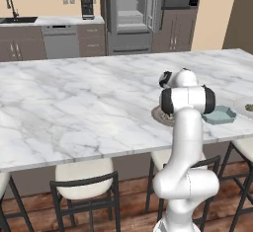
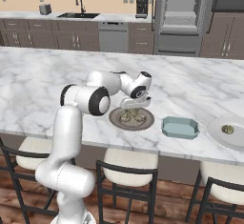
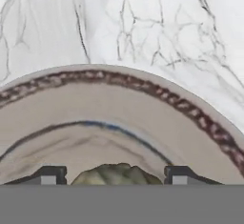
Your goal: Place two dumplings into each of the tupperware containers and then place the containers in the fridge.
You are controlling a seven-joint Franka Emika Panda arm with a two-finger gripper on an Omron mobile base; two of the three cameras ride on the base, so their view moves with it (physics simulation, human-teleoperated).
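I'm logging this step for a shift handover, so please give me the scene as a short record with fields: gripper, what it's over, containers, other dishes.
gripper: two-finger gripper, lowered over the plate, jaws apart either side of a dumpling, not yet touching it
target: lumpy tan-green dumpling between the fingertips
plate: round beige plate with brown rim holding several dumplings
container: shallow pale-blue plastic tray, empty, right of that plate
other dish: round white-grey plate with one dumpling, far right
fridge: grey stainless-steel refrigerator, doors open
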